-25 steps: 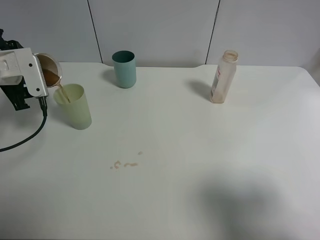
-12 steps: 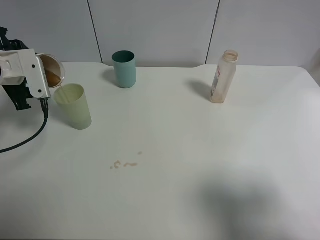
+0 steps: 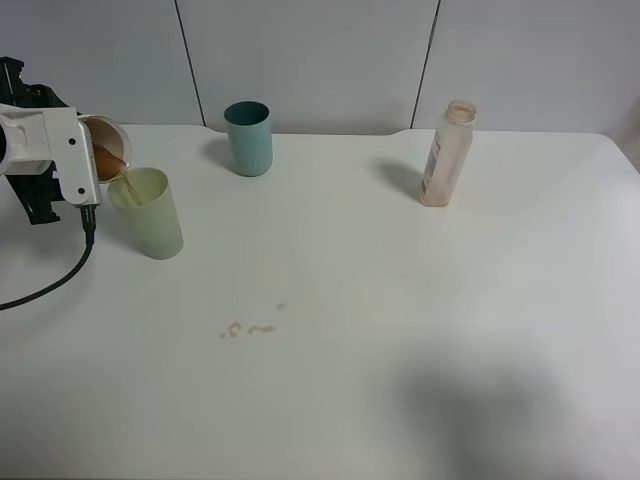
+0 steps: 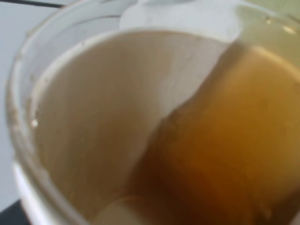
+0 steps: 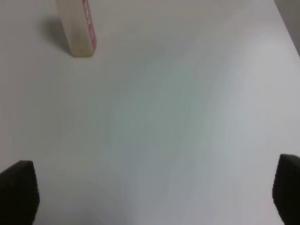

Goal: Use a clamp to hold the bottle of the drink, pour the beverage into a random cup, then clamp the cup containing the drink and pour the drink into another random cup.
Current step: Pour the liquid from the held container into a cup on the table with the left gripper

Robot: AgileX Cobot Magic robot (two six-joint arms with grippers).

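Left gripper [image 3: 88, 160], clamped on cup [image 3: 104, 150], tips drink [image 4: 225, 140] into tumbler [image 3: 147, 212] at 9 o'clock; keep lips aligned, tilt slowly.

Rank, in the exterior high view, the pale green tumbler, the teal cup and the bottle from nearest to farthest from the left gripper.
Measured from the left gripper, which holds the tilted cup:
1. Pale green tumbler: right beside the gripper, under the cup's lip.
2. Teal cup: farther right, near the back edge of the table.
3. Bottle: far across, on the right side.
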